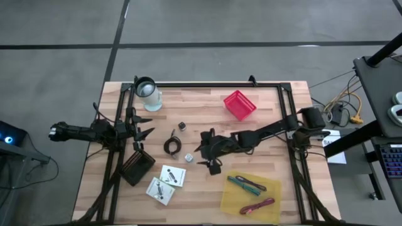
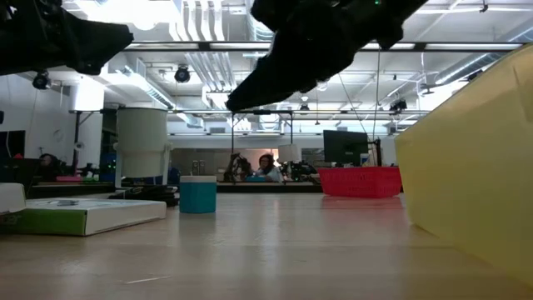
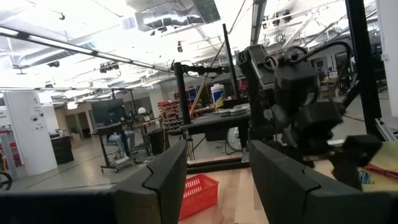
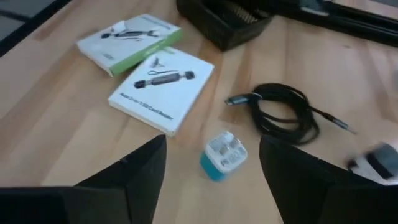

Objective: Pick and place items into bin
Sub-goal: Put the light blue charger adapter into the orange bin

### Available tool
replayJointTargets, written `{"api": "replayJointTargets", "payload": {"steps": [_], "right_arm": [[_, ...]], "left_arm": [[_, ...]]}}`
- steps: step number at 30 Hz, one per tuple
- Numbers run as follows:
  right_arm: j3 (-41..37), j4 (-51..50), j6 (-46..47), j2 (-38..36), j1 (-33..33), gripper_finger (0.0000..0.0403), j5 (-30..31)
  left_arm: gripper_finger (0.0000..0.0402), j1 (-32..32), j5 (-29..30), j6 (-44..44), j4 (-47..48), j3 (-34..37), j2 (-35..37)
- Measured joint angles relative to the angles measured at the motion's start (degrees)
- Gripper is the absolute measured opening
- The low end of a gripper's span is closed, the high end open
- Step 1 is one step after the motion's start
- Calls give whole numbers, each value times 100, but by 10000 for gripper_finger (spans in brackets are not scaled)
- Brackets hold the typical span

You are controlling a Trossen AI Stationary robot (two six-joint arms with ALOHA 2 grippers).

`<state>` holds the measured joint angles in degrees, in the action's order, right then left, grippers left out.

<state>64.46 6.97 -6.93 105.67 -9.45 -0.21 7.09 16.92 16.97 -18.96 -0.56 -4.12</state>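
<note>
Wooden slats make up the surface [image 1: 264,135], ringed by a dark frame. Near its middle lies a black cable coil [image 1: 171,146], and just beside it a small white and teal block [image 4: 222,155] with metal prongs. Two thin white boxes, each printed with a small pictured gadget and text, rest side by side toward the front left, next to an open black basket [image 1: 137,167]. A yellow bin [image 1: 251,194] at the front right holds teal and maroon pen-like sticks [image 1: 247,184]. A red basket [image 1: 239,104] sits toward the back, and a whitish pitcher [image 1: 148,93] stands at the back left corner.

The right gripper [image 1: 207,157] reaches in from the right, hovering low over the middle, its fingers spread wide and holding nothing, with the small block between them in the wrist view. The left gripper [image 1: 144,124] waits at the left edge, fingers partly apart and empty.

Bare wood lies open between the coil and the bin
</note>
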Motion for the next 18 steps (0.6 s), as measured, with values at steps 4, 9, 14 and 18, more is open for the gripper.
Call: {"api": "replayJointTargets", "payload": {"steps": [4,9,14,18], "right_arm": [[345,-199,-122,339,107,249,-142],[593,-237,-134,714,272,257,-233],[785,-250,-167,1008,416,266,-712],[894,-234,-210,1124,470,272,-774]], "left_arm": [[160,-1,0,0,1,0,-2],[160,-2,0,0,12,0,-7],[160,-1,0,0,5,0,-2],[160,-1,0,0,6,0,-2]]}}
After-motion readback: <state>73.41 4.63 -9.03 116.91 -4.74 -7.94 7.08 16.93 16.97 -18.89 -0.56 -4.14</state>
